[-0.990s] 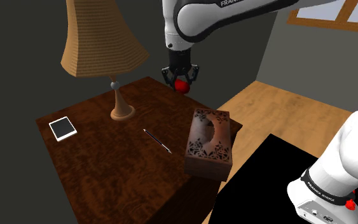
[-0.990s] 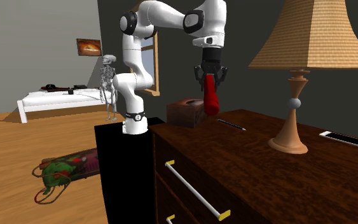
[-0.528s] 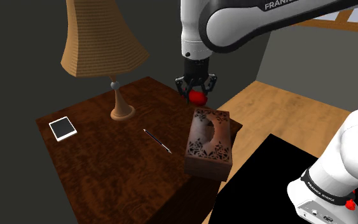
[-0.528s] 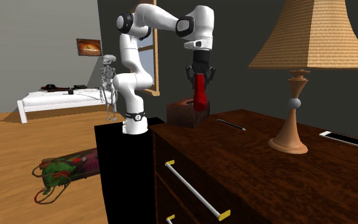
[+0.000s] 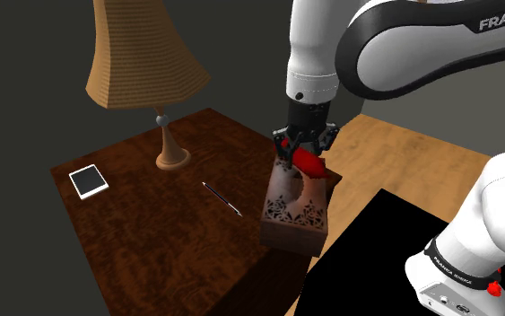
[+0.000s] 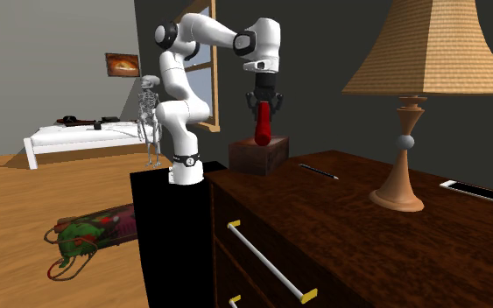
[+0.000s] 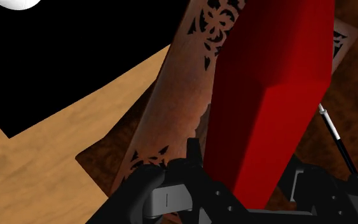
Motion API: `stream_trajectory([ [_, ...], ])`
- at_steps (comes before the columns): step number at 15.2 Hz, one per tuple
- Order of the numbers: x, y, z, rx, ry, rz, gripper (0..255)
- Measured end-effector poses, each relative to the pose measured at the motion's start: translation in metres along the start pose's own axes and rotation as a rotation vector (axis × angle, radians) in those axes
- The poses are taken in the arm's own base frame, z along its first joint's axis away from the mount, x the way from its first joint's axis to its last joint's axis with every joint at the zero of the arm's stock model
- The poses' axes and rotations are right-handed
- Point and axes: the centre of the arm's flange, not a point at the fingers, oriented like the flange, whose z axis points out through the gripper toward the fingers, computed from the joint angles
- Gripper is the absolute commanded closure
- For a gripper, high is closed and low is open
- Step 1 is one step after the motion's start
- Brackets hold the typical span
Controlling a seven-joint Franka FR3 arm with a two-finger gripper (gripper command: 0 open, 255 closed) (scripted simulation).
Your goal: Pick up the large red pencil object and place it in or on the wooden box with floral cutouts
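The large red pencil object (image 5: 309,163) is held tilted in my black gripper (image 5: 306,144), which is shut on its upper end. It hovers just above the wooden box with floral cutouts (image 5: 293,205) at the dresser's near corner. From the second exterior view the red pencil (image 6: 261,127) points down at the box (image 6: 257,157), its tip close over the box top, with the gripper (image 6: 263,104) above it. In the wrist view the red body (image 7: 269,102) runs out between my fingers across the box's carved lid (image 7: 190,83).
A lamp (image 5: 147,63) with a woven shade stands at the back of the dark wooden dresser (image 5: 134,233). A white-edged phone (image 5: 89,181) lies near its far corner and a thin pen (image 5: 222,197) beside the box. The black stand (image 5: 394,260) borders the dresser.
The arm has carried the red pencil toward the shoulder view's right and downward, from above the dresser's back edge to directly over the box. The grip has not changed.
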Motion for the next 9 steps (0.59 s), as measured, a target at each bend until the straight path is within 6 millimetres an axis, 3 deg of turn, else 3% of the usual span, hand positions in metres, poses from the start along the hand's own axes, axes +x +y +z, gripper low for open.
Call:
stream_trajectory([
  [9,-0.007,0.0,0.046,-0.001,-0.001,0.001,255],
])
